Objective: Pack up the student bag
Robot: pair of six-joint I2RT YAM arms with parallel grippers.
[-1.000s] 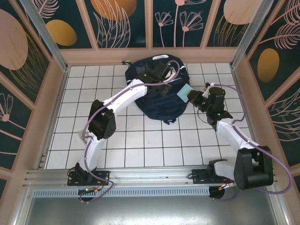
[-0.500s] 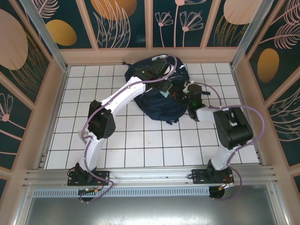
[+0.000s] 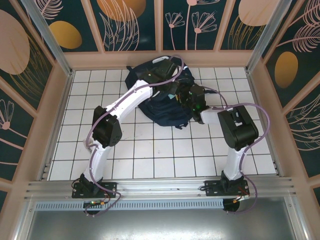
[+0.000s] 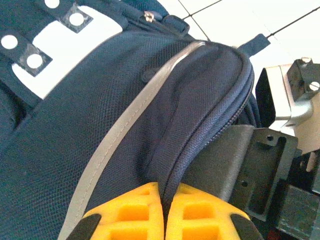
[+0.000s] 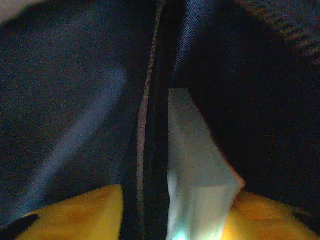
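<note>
The student bag point(image 3: 162, 111), navy with grey stripes, lies at the back middle of the tiled table. My left gripper point(image 4: 164, 200) is shut on the bag's zipped rim point(image 4: 200, 130) and holds that edge up; in the top view it point(image 3: 173, 90) sits over the bag's upper right part. My right gripper point(image 5: 175, 215) is inside the bag's dark opening point(image 5: 75, 100). Its yellow fingers stand apart, with a flat pale blue item point(image 5: 195, 165) and a strip of bag fabric between them. The item rests against the right-hand finger point(image 5: 260, 215). In the top view the right gripper point(image 3: 189, 95) is tucked under the lifted edge.
The right arm's grey and black wrist body point(image 4: 270, 155) sits close beside the held rim. A wooden frame point(image 3: 160, 59) walls the table at the back and sides. White tiles point(image 3: 150, 150) stretch between the bag and the arm bases.
The right arm has swung left from beside the bag into its opening, carrying the pale blue item, and its fingers have parted. The left gripper keeps its hold on the rim.
</note>
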